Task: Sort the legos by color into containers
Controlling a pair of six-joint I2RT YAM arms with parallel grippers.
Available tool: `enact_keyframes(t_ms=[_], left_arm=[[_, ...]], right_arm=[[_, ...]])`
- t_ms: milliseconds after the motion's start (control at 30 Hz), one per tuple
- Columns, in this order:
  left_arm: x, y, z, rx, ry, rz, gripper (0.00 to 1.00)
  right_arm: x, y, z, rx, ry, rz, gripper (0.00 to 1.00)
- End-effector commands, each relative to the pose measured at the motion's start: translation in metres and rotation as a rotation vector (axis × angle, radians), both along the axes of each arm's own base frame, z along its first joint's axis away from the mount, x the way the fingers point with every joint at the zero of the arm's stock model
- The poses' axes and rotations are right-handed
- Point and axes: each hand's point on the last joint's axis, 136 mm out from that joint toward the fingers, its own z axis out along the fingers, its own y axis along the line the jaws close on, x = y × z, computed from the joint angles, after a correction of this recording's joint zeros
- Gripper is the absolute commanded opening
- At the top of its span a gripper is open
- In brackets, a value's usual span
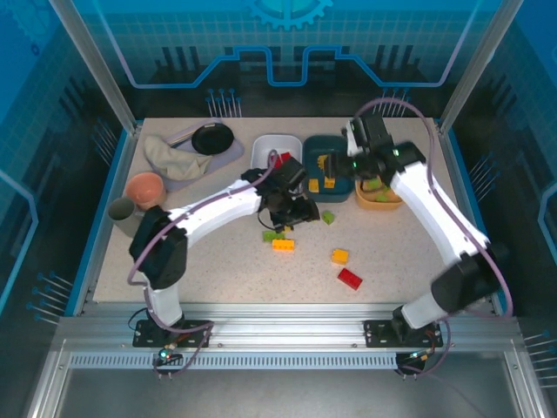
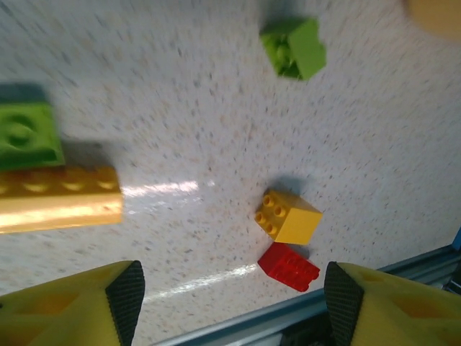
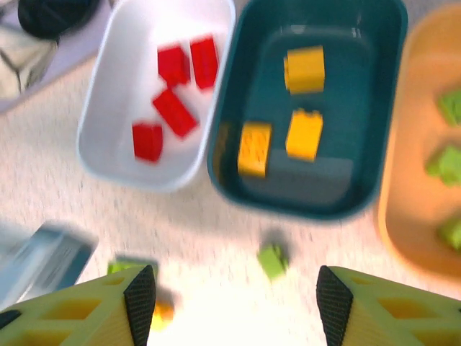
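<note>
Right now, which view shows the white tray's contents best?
Right wrist. It looks straight down into the white tray, so all four red bricks can be counted despite some blur. Top external shows the tray small and far, its near end partly covered by the left arm.

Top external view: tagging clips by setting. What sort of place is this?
Likely a robotics lab cell: a table fenced by aluminium framing and blue panels, left arm and right arm bolted at its edge.

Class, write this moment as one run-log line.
left gripper: open; right gripper: open; four red plastic bricks: in white rounded plastic tray
</note>
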Motion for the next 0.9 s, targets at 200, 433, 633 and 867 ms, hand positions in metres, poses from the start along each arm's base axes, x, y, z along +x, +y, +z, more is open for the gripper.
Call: enact_keyframes(t_ms=[200, 433, 633, 867], left_arm=[[-0.08, -0.095, -0.027, 0.02, 0.395, -0.016, 0.7], [-0.106, -0.125, -0.037, 0.04, 0.504, 0.181, 0.74], [-0.106, -0.132, -0.063, 0.093, 0.513, 0.315, 0.75], [-0.094, -0.131, -0.085, 0.143, 0.476, 0.443, 0.72]], right_arm=[[-0.132, -0.016, -0.011, 0.078, -0.013, 0.062, 0.66], [-0.167, -0.038, 0.01, 0.12, -0.086, 0.051, 0.68], [-0.177, -0.047, 0.029, 0.128, -0.14, 0.056, 0.68], [-0.187, -0.055, 0.032, 0.14, -0.161, 0.044, 0.69]])
